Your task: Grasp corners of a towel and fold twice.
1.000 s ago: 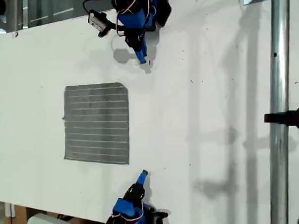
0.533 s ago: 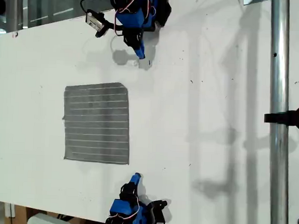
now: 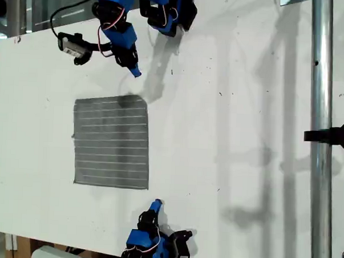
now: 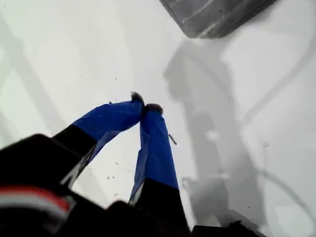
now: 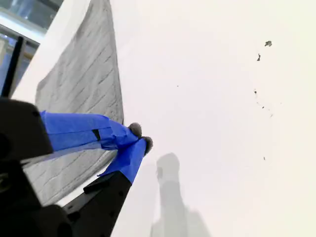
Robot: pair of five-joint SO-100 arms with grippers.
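The grey striped towel point(image 3: 111, 140) lies flat on the white table point(image 3: 247, 109), left of centre in the exterior view. My first gripper point(image 3: 134, 73) hangs shut and empty just beyond the towel's far right corner point(image 3: 143, 99) in that view. In the first wrist view its shut tips point(image 4: 145, 107) point at that corner point(image 4: 217, 15), a short gap away. My second gripper point(image 3: 155, 205) is shut and empty, close to the near right corner point(image 3: 145, 186). The second wrist view shows its tips point(image 5: 140, 137) beside the towel's long edge point(image 5: 84, 84).
A metal pole point(image 3: 320, 135) with a black clamp point(image 3: 334, 136) runs down the exterior view's right side. The first arm's shadow point(image 3: 154, 85) falls on the table by the towel corner. Small dark specks point(image 3: 221, 94) dot the table.
My first arm has swung toward the exterior view's left and closer to the towel's far right corner. My second gripper shifted slightly left a second ago and has since held still.
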